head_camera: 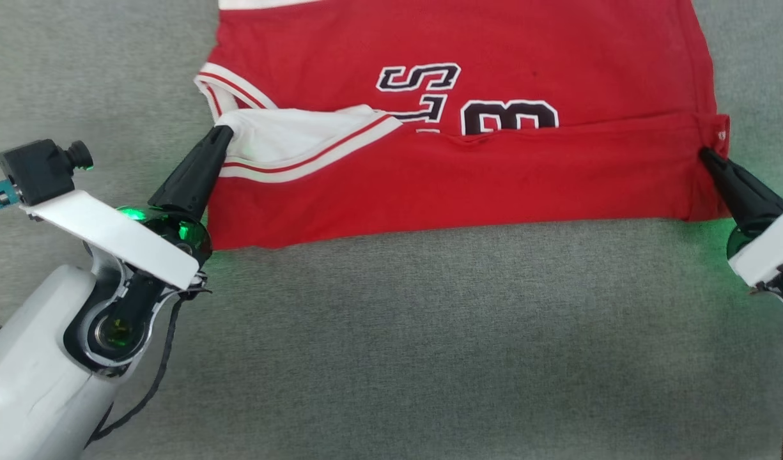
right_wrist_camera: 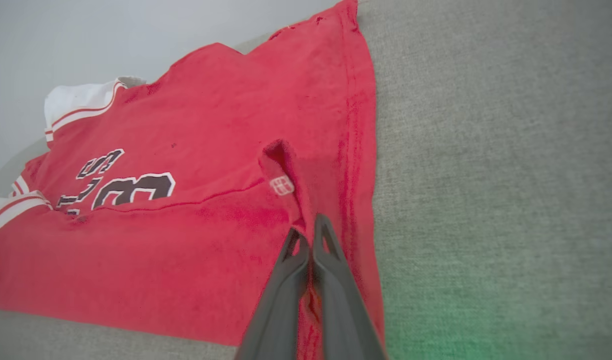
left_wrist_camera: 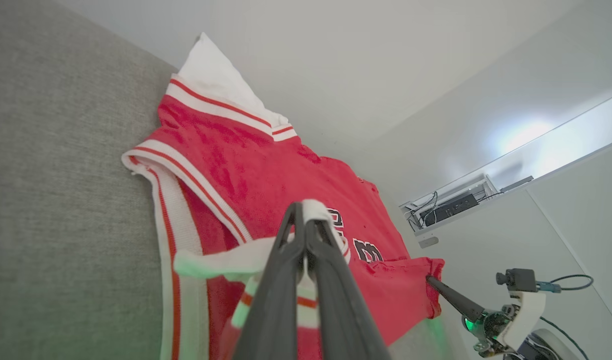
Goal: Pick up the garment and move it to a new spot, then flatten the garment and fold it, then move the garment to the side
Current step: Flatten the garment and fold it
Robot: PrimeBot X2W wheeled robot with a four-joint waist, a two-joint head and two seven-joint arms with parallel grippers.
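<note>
1. Broadly: grey fabric surface under everything.
2. Garment lies flat on it at top centre of the head view, with its near edge folded up over the lower part of the black print.
3. Left gripper is clamped on the white sleeve at the garment's left end.
4. Right gripper is pinched tight on the folded red corner at the right end, possibly through both layers.
5. Small white label sits just beyond its tips.

The garment lies on the surface between left tool and right tool.
</note>
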